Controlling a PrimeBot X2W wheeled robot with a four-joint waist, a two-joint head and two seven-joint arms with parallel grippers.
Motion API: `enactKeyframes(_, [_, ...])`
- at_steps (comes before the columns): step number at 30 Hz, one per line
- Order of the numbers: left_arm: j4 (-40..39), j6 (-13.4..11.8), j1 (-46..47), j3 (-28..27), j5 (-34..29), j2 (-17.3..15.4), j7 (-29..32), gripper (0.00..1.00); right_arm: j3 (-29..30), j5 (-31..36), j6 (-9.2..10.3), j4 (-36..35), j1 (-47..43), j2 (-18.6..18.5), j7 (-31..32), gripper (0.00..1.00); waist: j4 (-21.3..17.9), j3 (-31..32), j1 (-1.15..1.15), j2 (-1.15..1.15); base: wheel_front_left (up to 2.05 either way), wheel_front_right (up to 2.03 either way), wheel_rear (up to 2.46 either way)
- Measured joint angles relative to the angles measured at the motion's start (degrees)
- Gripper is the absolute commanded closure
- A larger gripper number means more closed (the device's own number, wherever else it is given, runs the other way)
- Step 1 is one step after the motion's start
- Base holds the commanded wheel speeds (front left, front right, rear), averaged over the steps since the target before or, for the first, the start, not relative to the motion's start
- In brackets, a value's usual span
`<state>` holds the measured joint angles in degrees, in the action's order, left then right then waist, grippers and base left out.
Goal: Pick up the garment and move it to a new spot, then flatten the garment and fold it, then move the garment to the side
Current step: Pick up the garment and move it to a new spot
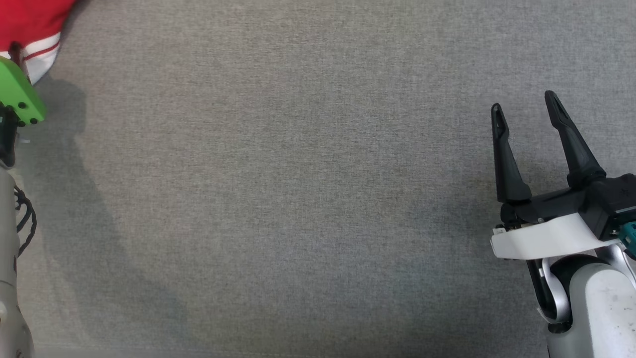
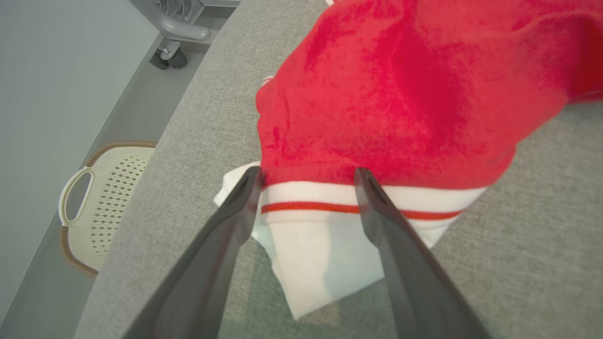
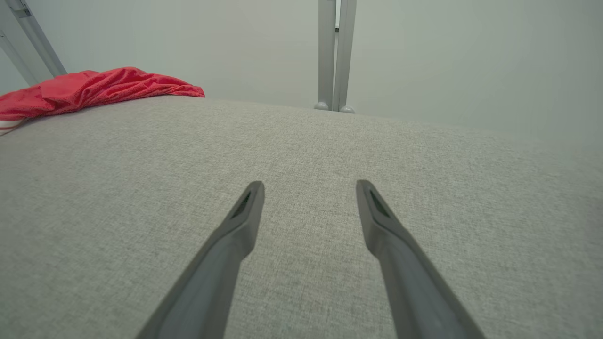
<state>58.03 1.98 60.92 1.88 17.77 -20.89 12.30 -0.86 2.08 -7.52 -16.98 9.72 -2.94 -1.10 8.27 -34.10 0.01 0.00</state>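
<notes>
L gripper (image 2: 308,174) is spread wide w/ nothing clamped; in L wrist view its two dark fingers point to 12 o'clock and straddle the white ribbed hem band (image 2: 330,197), which carries one thin red stripe. Can't tell if the tips touch the cloth. The garment (image 2: 400,94) is red and fleecy, bunched up from centre to 1–2 o'clock, w/ a plain white layer sticking out under the hem toward 6 o'clock. R gripper (image 3: 310,186) is also fully spread and holds nothing, hovering low over bare fabric; in head view it (image 1: 524,103) sits at 4 o'clock, fingers aimed at 12, well apart from the garment (image 1: 30,20), which lies at the 10 o'clock corner. Just beside that, a green plate (image 1: 17,97) on the L arm shows at 9–10 o'clock, w/ a dark coiled cable (image 1: 25,219) lower down. In R wrist view the garment (image 3: 94,89) lies at 10 o'clock near the far edge. The table (image 1: 298,199) is covered in grey woven cloth, flat. The room has a pale plain wall (image 3: 471,56) and a grey floor (image 2: 56,70); grey metal posts (image 3: 337,52) stand at 12 o'clock past the table edge, and a castor (image 2: 169,56) on a grey frame is at 11 o'clock in L wrist view. A cream perforated basket (image 2: 113,188) w/ brown woven rim and a handle slot sits on the floor at 9 o'clock, partly hidden by the table edge; the part of its inside that shows is perforated plastic.
</notes>
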Motion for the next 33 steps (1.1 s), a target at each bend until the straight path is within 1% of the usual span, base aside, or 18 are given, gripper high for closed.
enactKeyframes(3, [0.68, 0.03, 0.73, 0.05, 0.35, -0.05, -0.34, 0.0, 0.02, -0.04, 0.0, 0.19, 0.32, 0.02, -0.1, 0.0, -1.12, -1.37, 0.0, 0.0, 0.0, 0.0, 0.0])
enactKeyframes(4, [0.75, 0.03, 1.07, 0.15, 0.35, -0.11, -0.36, 0.15, -0.01, -0.11, 0.0, 0.25, 0.44, 0.02, -0.26, 0.0, -1.39, -1.62, 0.0, 0.0, 0.0, 0.0, 0.0])
enactKeyframes(5, [0.87, 0.11, 1.38, 0.15, 0.35, -0.34, -0.97, 0.53, -0.08, -0.16, 0.0, 0.32, 0.65, 0.02, -0.46, 0.0, -1.69, -1.88, 0.0, 0.0, 0.0, 0.0, 0.0])
enactKeyframes(6, [1.02, 0.11, 1.46, 0.13, 0.36, -0.41, -1.72, 0.62, -0.09, -0.29, 0.0, 0.51, 0.91, 0.02, -0.52, 0.0, -1.93, -2.03, 0.0, 0.0, 0.0, 0.0, 0.0])
enactKeyframes(7, [1.25, 0.11, 1.48, 0.05, 0.48, -0.4, -2.46, 0.85, -0.1, -0.29, 0.0, 0.68, 1.15, 0.03, -0.62, 0.0, -2.1, -2.04, 0.0, 0.0, 0.0, 0.0, 0.0])
enactKeyframes(8, [1.43, 0.22, 1.52, 0.09, 0.66, -0.31, -2.87, 1.0, -0.14, -0.29, 0.0, 0.83, 1.21, 0.03, -0.8, 0.0, -2.17, -1.92, 0.0, 0.0, 0.0, 0.0, 0.0])
enactKeyframes(13, [1.93, 0.8, 1.68, 0.18, 1.11, -0.3, -6.22, 1.0, -0.18, -1.38, 0.0, 2.71, 1.49, 0.05, -2.04, 0.0, -2.36, -0.03, 0.0, 0.0, 0.0, 0.0, 0.0])
enactKeyframes(19, [1.89, 1.92, 2.33, 1.44, 0.8, -0.66, -8.86, 1.0, 0.08, -3.08, 0.0, 5.93, 1.55, 0.07, -3.81, 0.0, -2.78, 4.02, 0.0, 0.0, 0.0, 0.0, 0.0])
enactKeyframes(28, [0.21, 4.11, 3.41, 4.48, 0.11, -1.21, -7.78, 1.0, 1.25, -5.33, 0.0, 9.05, 0.51, 0.07, -5.41, 0.0, -3.68, 11.37, -0.01, 0.0, 0.0, 0.0, 0.0])
enactKeyframes(33, [-3.53, 5.02, 2.99, 5.63, 1.71, 0.78, -11.03, 1.0, 1.88, -6.06, 0.0, 10.38, -0.13, 0.08, -6.21, 0.0, -4.01, 14.25, -0.01, 0.0, 0.0, 0.0, 0.0])
